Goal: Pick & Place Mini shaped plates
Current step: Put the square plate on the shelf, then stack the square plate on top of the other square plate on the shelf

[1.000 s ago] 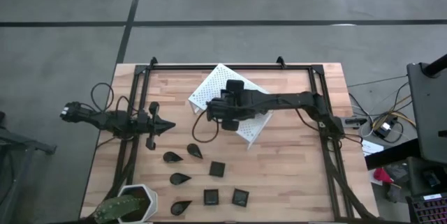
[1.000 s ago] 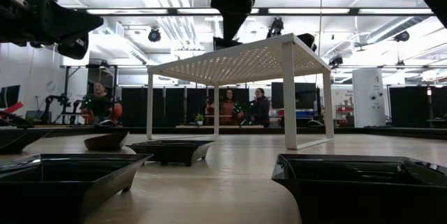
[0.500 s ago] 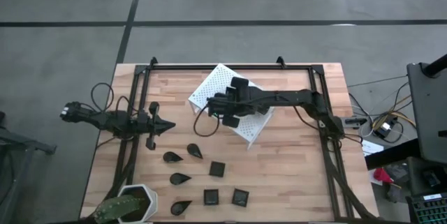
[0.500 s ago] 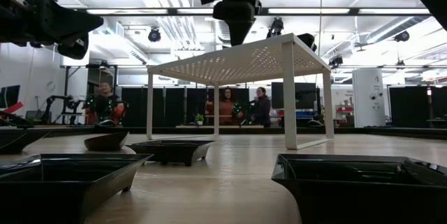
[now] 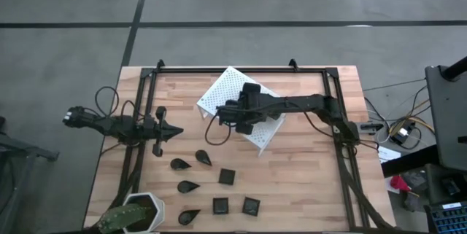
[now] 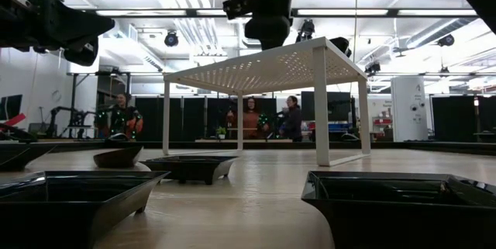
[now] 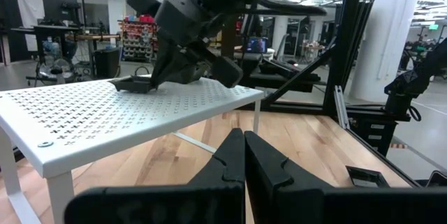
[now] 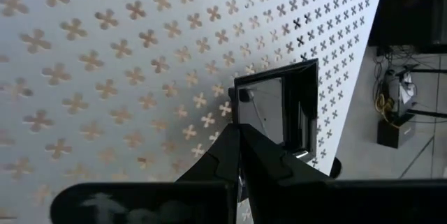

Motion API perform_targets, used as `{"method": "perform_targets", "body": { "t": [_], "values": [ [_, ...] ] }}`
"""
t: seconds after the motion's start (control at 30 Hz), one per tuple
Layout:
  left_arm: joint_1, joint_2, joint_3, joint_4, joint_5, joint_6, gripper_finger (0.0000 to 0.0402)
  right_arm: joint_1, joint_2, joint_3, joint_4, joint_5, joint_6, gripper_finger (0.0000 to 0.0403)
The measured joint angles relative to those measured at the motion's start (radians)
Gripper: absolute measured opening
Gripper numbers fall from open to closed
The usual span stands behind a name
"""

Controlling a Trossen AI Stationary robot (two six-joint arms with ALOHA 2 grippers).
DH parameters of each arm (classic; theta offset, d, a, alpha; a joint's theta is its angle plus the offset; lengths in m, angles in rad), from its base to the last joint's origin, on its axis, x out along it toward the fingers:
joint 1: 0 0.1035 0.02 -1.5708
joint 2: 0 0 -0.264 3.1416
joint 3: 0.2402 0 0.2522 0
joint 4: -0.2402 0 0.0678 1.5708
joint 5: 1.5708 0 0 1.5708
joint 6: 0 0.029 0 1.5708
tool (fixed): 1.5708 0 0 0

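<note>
mini shaped plates: one small square plate (image 8: 276,109) lies flat on the white perforated rack (image 5: 222,92), just ahead of the right gripper (image 8: 241,155), whose fingers are pressed together and hold the plate's rim. the other plates (image 5: 228,177) lie on the table (image 5: 306,183), well behind and below that gripper. the left gripper (image 7: 244,155) waits off to the side, fingers together, empty.

risk, as a judgement: the closed fingertips hold the plate's near rim, so any forward drift could shove it along the smooth rack toward the edge.

the overhead camera hides the plate under the arm.
</note>
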Motion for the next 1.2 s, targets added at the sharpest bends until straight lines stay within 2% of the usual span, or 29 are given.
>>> {"method": "perform_targets", "body": {
  "t": [0.3, 0.7, 1.0, 1.2],
  "values": [
    [0.0, 0.0, 0.0, 0.0, 0.0, 0.0, 0.0, 0.007, 0.0, 0.0, 0.001, -0.001, -0.012, 0.001],
    [0.0, 0.0, 0.0, 0.0, 0.0, 0.0, 0.0, 0.028, -0.003, 0.01, -0.049, -0.007, -0.008, 0.0077],
    [0.001, 0.0, 0.0, 0.0, 0.0, 0.0, 0.0, 0.12, -0.013, 0.082, -0.101, -0.007, -0.005, 0.0087],
    [0.0, 0.0, 0.0, 0.0, 0.0, 0.0, 0.0, 0.193, -0.013, 0.092, -0.104, -0.135, 0.005, 0.0073]
  ]
}}
